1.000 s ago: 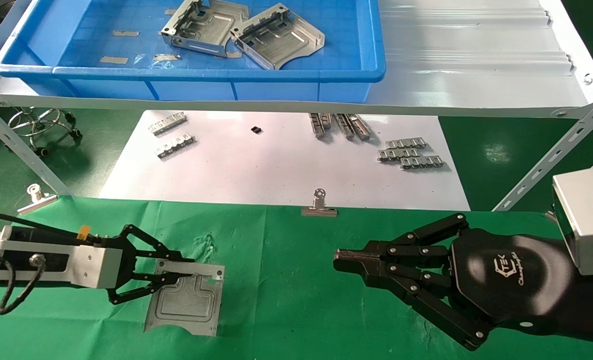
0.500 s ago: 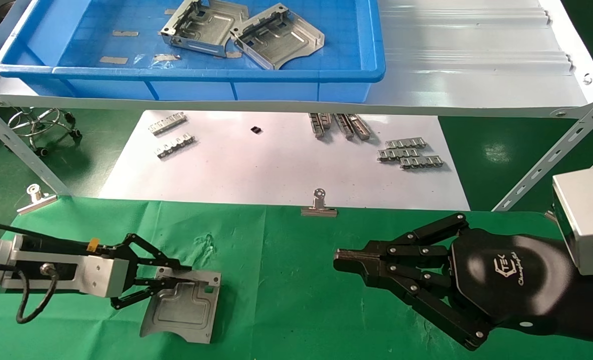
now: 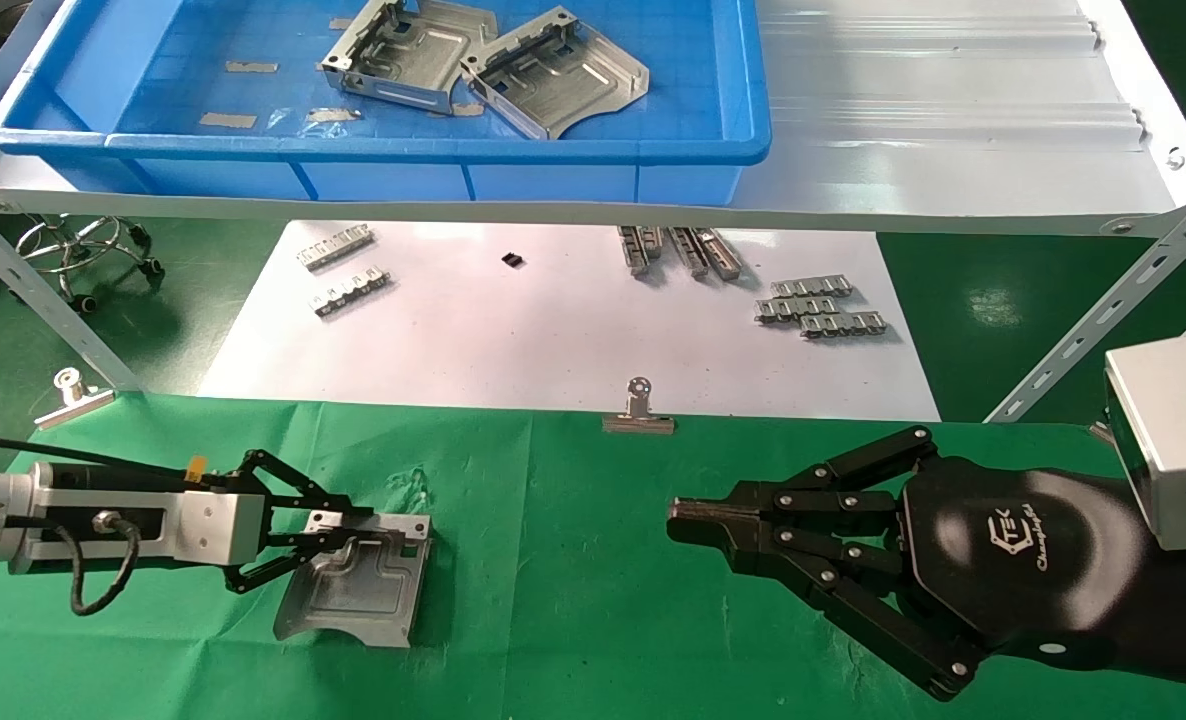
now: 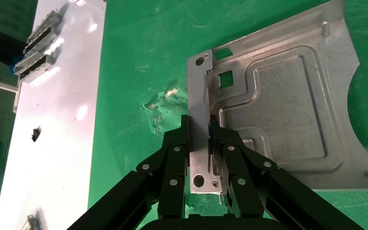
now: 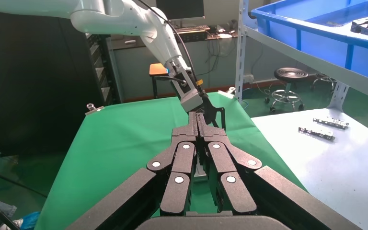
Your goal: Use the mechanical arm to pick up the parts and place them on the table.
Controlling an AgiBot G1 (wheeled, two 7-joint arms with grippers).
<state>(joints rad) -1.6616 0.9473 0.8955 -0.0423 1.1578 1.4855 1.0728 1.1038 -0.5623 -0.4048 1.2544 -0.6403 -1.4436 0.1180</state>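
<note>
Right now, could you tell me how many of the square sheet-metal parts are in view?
3: two parts lie in the blue bin, and one is held by the left gripper over the green table.

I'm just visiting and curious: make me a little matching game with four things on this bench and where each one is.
Things:
1. part in the left gripper
2. two other parts
3. binder clip
4. right gripper

Places:
A. inside the blue bin
B. shut and empty, over the green cloth
C. far edge of the green cloth
D. pinched by its folded edge, tilted

Pairs: 1-D, 2-A, 3-C, 4-B
</note>
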